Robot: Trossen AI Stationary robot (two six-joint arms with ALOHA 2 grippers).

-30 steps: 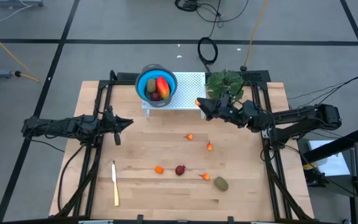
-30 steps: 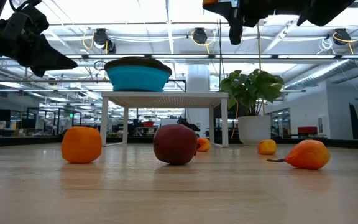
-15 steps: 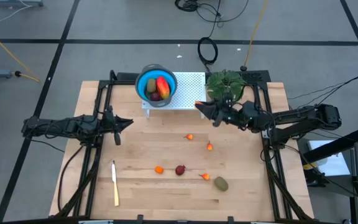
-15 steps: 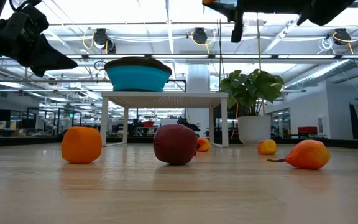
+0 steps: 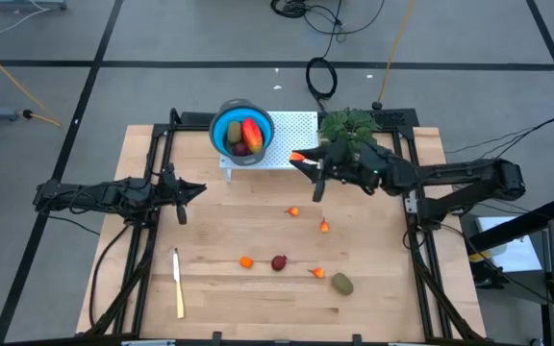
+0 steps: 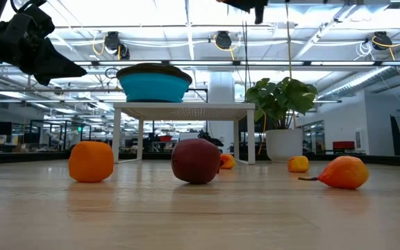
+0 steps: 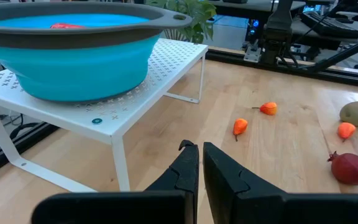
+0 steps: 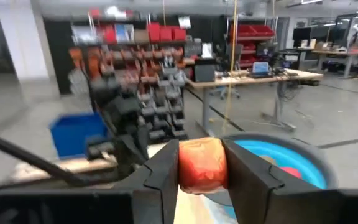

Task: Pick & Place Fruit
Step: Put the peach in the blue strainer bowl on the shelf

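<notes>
Holding a small orange fruit (image 8: 202, 164) between its fingers, my right gripper (image 5: 299, 159) hangs in the air over the white perforated stand (image 5: 291, 133), just beside the blue bowl (image 5: 221, 129); the right wrist view shows the jaws pinched on the piece with the bowl's rim beyond it. Inside the bowl I see the oblong red-orange-yellow fruit (image 5: 251, 131), an olive-brown oval (image 5: 233, 134) and a dark red ball (image 5: 241, 149). On the wooden table (image 5: 219, 207) lie four tiny orange pieces (image 5: 293, 211), (image 5: 324, 227), (image 5: 246, 261), (image 5: 318, 273), a dark red ball (image 5: 278, 262) and a second olive-brown oval (image 5: 341, 284). The cream-yellow knife (image 5: 178, 282) rests near the front left. My left gripper (image 5: 196, 188) waits over the table's left side, fingers pressed together and empty. A leafy plant (image 5: 346, 128) stands to the right of the stand.
</notes>
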